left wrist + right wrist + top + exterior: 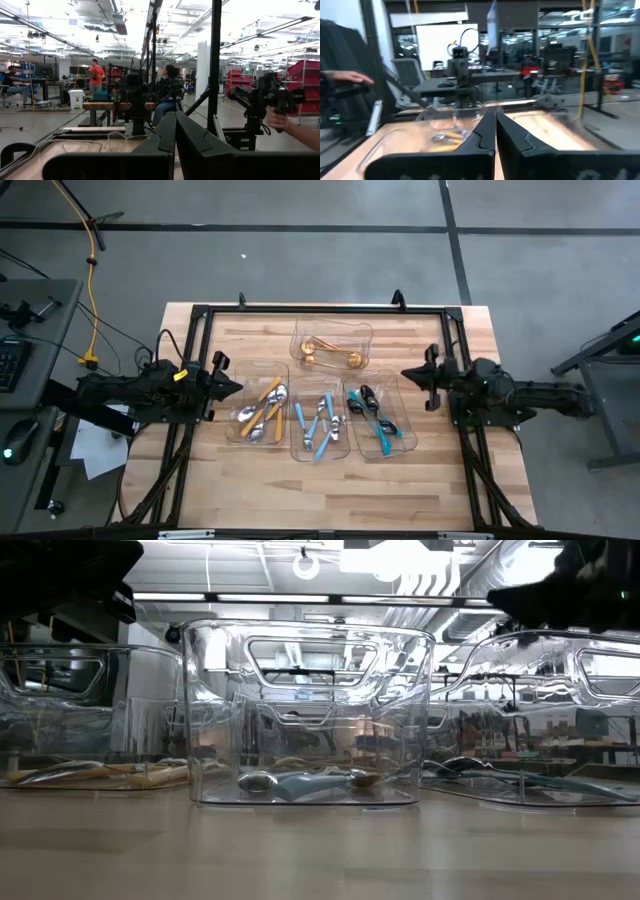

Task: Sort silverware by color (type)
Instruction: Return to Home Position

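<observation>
Four clear trays sit on the wooden table. In the high view, gold spoons (330, 355) lie in the far tray, orange-handled pieces (262, 408) in the left tray, light-blue-handled pieces (320, 425) in the middle one and teal-handled dark pieces (375, 415) in the right one. The low view shows the light-blue pieces (310, 783) flat on their tray's floor. My left gripper (232, 387) hovers shut by the left tray's left edge, fingers together (175, 134). My right gripper (408, 373) hovers shut beside the right tray's far right corner (496, 131). Neither holds anything.
A black frame (300, 310) borders the table's far edge and sides. Bare wood lies along the near edge (330, 490). A person's hand (292, 129) shows beyond the table in the left wrist view, and a hand (350, 76) in the right wrist view.
</observation>
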`<state>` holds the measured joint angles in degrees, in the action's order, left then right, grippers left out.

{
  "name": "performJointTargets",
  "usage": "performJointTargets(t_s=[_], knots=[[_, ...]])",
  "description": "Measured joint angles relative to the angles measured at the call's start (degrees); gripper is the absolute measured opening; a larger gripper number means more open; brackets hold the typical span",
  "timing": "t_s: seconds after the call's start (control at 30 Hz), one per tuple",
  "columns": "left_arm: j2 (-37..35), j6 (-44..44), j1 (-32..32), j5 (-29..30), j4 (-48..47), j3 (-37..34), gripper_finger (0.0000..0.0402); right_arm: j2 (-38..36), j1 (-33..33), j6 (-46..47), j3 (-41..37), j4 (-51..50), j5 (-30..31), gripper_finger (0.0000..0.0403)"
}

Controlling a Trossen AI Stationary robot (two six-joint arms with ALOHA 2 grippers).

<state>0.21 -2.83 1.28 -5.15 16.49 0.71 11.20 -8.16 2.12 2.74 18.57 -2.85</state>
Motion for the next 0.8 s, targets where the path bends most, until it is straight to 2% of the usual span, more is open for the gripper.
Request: performJointTargets(t_s=[0.03,0.13,0.23,0.37,0.57,0.8], knots=[[0.0,0.0,0.0,0.0,0.0,0.0,0.0001,0.0,0.8,0.7,-1.9,2.2,0.1,0.0000],[0.0,0.0,0.0,0.0,0.0,0.0,0.0001,0.0,3.2,0.4,-1.3,2.1,3.7,0.0000],[0.0,0.0,0.0,0.0,0.0,0.0,0.0001,-0.2,5.3,-3.1,0.4,3.2,3.0,0.0000],[0.0,0.0,0.0,0.0,0.0,0.0,0.0001,-0.1,7.8,-5.5,-0.6,0.4,3.7,0.0000],[0.0,0.0,0.0,0.0,0.0,0.0,0.0001,-0.4,9.1,-5.6,-2.2,-2.8,9.1,0.0000],[0.0,0.0,0.0,0.0,0.0,0.0,0.0001,-0.4,9.1,-7.6,-2.2,-4.1,4.7,0.0000]])
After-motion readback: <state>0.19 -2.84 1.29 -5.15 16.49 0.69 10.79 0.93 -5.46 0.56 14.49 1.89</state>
